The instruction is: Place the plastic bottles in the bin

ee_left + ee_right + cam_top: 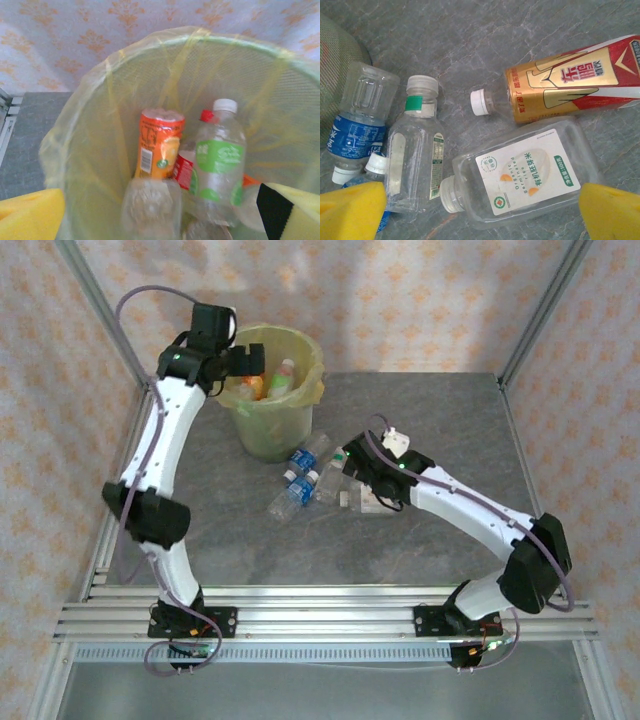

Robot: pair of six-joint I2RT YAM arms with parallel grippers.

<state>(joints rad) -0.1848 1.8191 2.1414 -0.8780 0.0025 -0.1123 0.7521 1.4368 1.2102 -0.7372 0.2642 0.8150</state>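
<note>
Partly done: the bin [240,42] holds several plastic bottles [220,160], one orange-labelled [159,145]; about five lie on the table [430,410] beside it; left gripper [250,360] spread, empty, over the bin; right gripper [480,215] spread above the white-labelled bottle [525,175], reading "Organic germinated rice"; the red-and-gold bottle [575,80] bears Chinese characters

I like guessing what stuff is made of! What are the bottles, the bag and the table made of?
Bottles: clear, shiny plastic, probably; the table shows through them.
Bag: thin yellow-green plastic film, wrinkled and see-through.
Table: grey with pale veins, like stone or a stone-print sheet; can't tell which.
</note>
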